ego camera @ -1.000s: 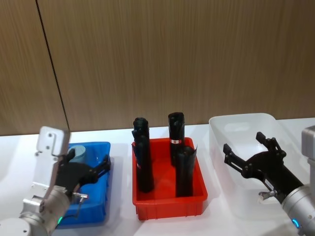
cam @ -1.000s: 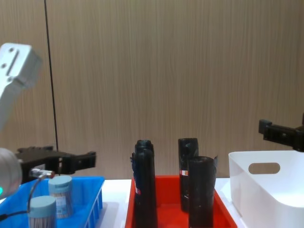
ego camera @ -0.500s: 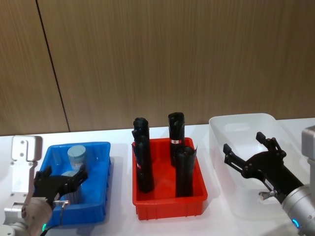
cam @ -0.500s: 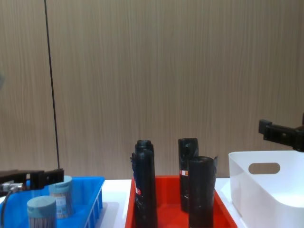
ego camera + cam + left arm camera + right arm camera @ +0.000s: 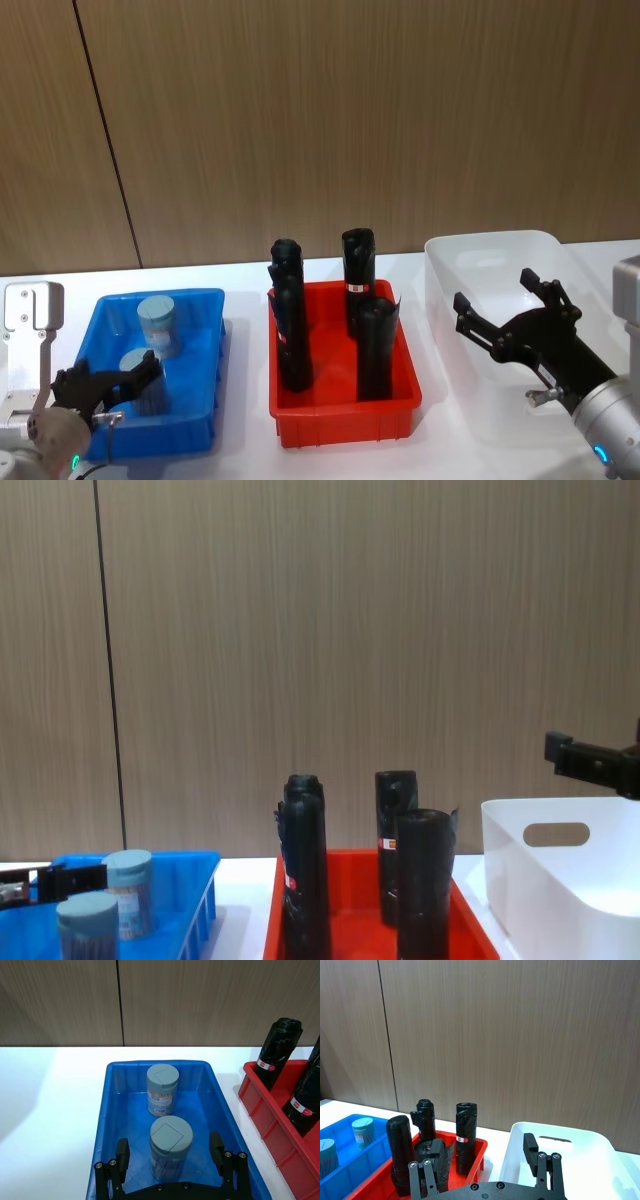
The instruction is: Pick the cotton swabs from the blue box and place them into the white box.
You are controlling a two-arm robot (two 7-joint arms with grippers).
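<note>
Left gripper (image 5: 169,1146) spread wide astride nearer clear, grey-lidded cotton swab tub (image 5: 170,1135), 6 o'clock in bright blue ribbed plastic bin (image 5: 114,1110) | step: grasp approach | next: clench, lift, carry to smooth white plastic bin (image 5: 470,258) at 3 o'clock | right gripper (image 5: 493,292) spread, parked there.

Swab tubs (image 5: 170,1146) inside leftmost bin (image 5: 157,1063)
</note>
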